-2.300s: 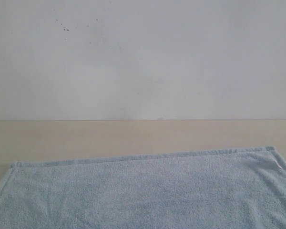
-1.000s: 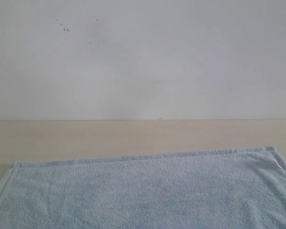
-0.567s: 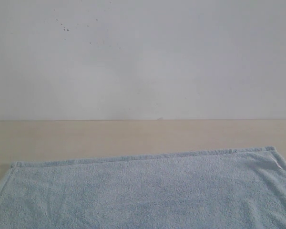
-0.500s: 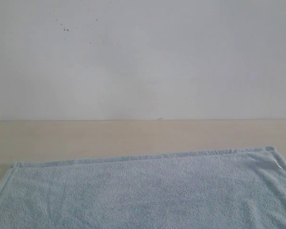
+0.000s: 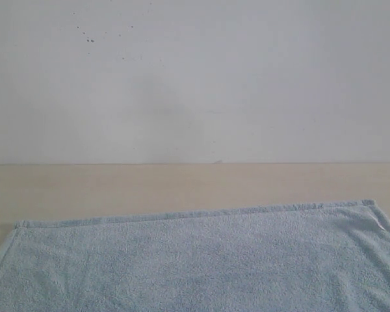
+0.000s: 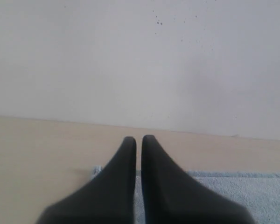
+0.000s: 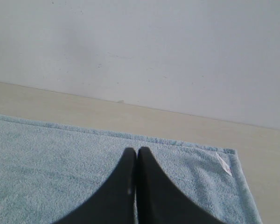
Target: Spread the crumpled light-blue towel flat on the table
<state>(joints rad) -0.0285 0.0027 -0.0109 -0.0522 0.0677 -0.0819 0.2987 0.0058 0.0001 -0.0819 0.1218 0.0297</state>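
The light-blue towel (image 5: 201, 260) lies flat on the beige table (image 5: 182, 185), its hemmed far edge running straight across the exterior view. Neither gripper shows in that view. In the left wrist view my left gripper (image 6: 138, 140) is shut with nothing in it, hovering over the towel's (image 6: 238, 196) corner. In the right wrist view my right gripper (image 7: 136, 151) is shut and empty above the towel (image 7: 46, 163), near the corner with a small white label (image 7: 224, 164).
A white wall (image 5: 195, 78) with a few dark specks rises behind the table. Bare table runs between the towel's far hem and the wall, and beside the towel's corners (image 6: 32, 154) (image 7: 266, 158).
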